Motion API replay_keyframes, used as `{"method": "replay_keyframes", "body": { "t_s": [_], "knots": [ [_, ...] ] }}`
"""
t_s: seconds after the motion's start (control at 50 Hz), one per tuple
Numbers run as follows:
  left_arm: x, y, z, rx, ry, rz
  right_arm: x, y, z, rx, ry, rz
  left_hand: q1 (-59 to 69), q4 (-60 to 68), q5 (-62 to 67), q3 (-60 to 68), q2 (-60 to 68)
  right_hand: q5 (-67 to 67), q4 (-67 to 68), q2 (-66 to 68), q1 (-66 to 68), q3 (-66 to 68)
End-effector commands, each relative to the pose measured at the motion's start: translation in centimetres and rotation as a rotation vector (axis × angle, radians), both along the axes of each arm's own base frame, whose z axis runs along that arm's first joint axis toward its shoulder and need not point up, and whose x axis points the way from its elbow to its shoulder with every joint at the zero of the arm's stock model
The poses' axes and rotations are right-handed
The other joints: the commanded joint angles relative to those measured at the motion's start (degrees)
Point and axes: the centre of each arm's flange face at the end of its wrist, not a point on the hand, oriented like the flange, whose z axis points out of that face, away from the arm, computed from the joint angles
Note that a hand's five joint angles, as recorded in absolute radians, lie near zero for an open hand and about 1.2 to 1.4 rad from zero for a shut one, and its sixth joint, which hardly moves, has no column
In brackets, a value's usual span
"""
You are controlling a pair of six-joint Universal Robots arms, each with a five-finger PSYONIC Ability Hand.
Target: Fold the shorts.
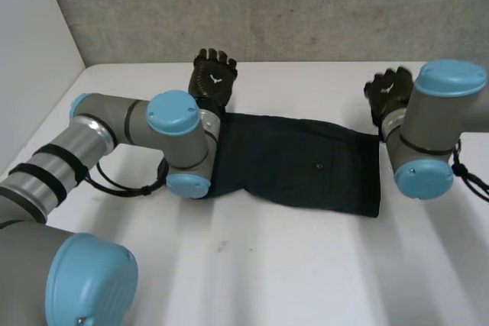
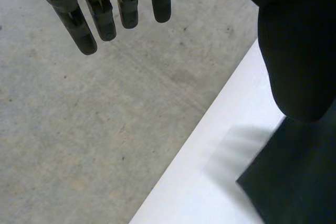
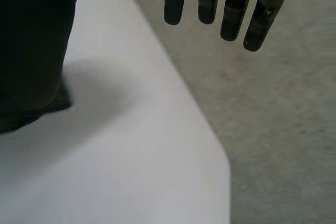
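Note:
The dark shorts (image 1: 290, 177) lie flat on the white table (image 1: 306, 265) as a folded rectangle between the two arms. My left hand (image 1: 213, 75) is raised just beyond their far left corner, its fingers (image 2: 102, 19) straight and apart from the thumb (image 2: 299, 51), with nothing in them. A corner of the shorts (image 2: 294, 187) lies below that thumb. My right hand (image 1: 387, 91) hovers at the far right corner, fingers (image 3: 231, 19) straight and empty, thumb (image 3: 31, 40) off to the side.
The table's far edge (image 2: 199, 145) runs close beyond both hands, and a grey concrete wall rises past it. A white wall (image 1: 30, 59) stands at the left. Bare table stretches in front of the shorts.

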Motion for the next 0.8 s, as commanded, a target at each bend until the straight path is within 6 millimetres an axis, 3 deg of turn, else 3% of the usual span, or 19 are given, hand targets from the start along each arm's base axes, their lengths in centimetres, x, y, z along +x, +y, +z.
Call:
{"method": "replay_keyframes", "body": {
  "t_s": [0.02,0.06,0.14,0.28,0.42,0.54,0.6,0.62,0.7,0.8],
  "knots": [
    [0.4,2.1,3.7,0.028,0.045,-0.017,-1.0,3.1,7.2,-0.078,-0.215,0.032,-1.0,-1.9,-2.7,-2.2,-1.9,-4.2,-3.6,-2.9,-1.9,-2.6],
    [1.4,2.9,4.5,0.079,0.083,-0.026,-1.0,4.6,7.3,-0.025,-0.245,0.072,-1.0,-1.9,-2.7,-2.2,-1.9,-4.2,-3.6,-2.9,-1.9,-2.6],
    [4.0,4.1,6.5,0.158,0.180,-0.021,-1.3,7.6,5.4,0.151,-0.265,0.109,-1.0,-1.9,-2.7,-2.2,-1.9,-4.2,-3.6,-2.9,-1.9,-2.6],
    [6.9,8.2,6.5,0.335,0.261,-0.092,-2.2,10.9,1.6,0.374,-0.311,0.076,-0.3,-1.1,-2.0,-1.5,-1.2,-3.8,-3.2,-2.5,-1.5,-2.2],
    [10.4,11.5,5.5,0.426,0.248,-0.072,-2.6,10.9,-0.7,0.406,-0.357,0.074,-0.4,-1.3,-2.1,-1.7,-1.4,-0.6,0.0,0.7,1.7,1.0],
    [12.5,11.9,5.7,0.406,0.265,-0.041,-2.6,10.2,-2.6,0.411,-0.356,0.067,-0.6,-1.5,-2.3,-1.8,-1.6,10.3,11.0,11.7,12.7,11.9],
    [13.5,11.9,5.8,0.383,0.279,-0.021,-2.7,9.6,-3.1,0.396,-0.355,0.062,-0.6,-1.5,-2.3,-1.8,-1.6,25.1,25.7,26.4,27.4,26.6],
    [13.9,11.8,6.0,0.370,0.287,-0.014,-2.7,9.3,-3.5,0.388,-0.349,0.063,-0.6,-1.5,-2.3,-1.8,-1.6,42.9,43.6,44.3,45.3,44.5],
    [14.7,11.6,5.7,0.355,0.296,0.006,-3.0,8.8,-3.9,0.389,-0.348,0.048,-0.6,-1.5,-2.3,-1.8,-1.6,65.7,66.3,67.0,68.0,67.3],
    [15.4,11.2,5.3,0.354,0.299,0.031,-4.5,8.1,-3.3,0.388,-0.344,0.004,-0.4,-1.3,-2.1,-1.7,-1.4,65.8,66.4,67.1,68.1,67.4]
  ]
}}
